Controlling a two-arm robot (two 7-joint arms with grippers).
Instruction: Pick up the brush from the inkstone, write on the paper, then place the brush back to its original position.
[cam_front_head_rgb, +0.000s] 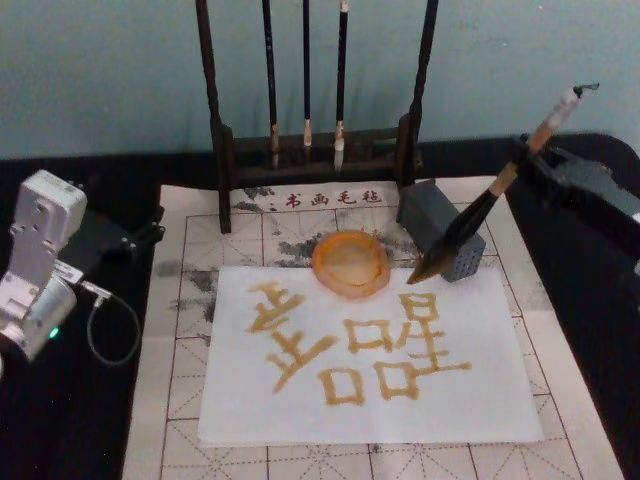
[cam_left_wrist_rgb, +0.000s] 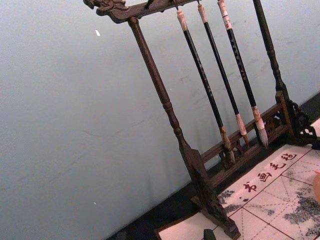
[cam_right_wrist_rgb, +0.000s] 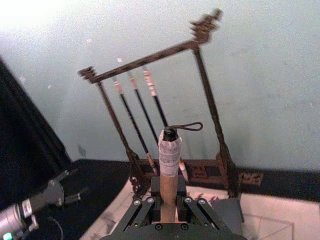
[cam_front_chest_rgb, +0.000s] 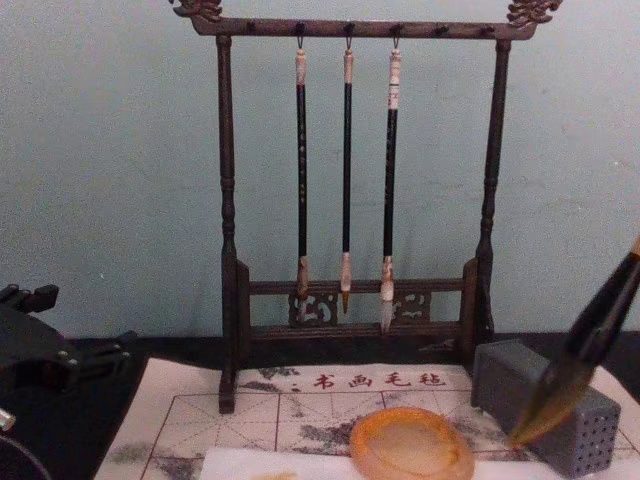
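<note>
My right gripper (cam_front_head_rgb: 528, 152) is shut on the tan shaft of the brush (cam_front_head_rgb: 480, 210), which it holds tilted in the air at the right. The wet tuft points down-left, just right of the inkstone (cam_front_head_rgb: 350, 263) and in front of the grey block. The right wrist view shows the brush (cam_right_wrist_rgb: 169, 150) clamped between the fingers (cam_right_wrist_rgb: 145, 206). From the chest view, the brush (cam_front_chest_rgb: 590, 345) hangs over the block, to the right of the inkstone (cam_front_chest_rgb: 410, 445). The white paper (cam_front_head_rgb: 480, 410) carries several golden-brown characters. My left arm (cam_front_head_rgb: 40, 260) is parked at the left.
A dark wooden rack (cam_front_head_rgb: 310, 150) with three thin hanging brushes (cam_front_chest_rgb: 346, 170) stands behind the inkstone. The grey block with small holes (cam_front_head_rgb: 440, 232) sits right of the inkstone. A stained gridded mat (cam_front_head_rgb: 190, 300) lies under the paper on the black table.
</note>
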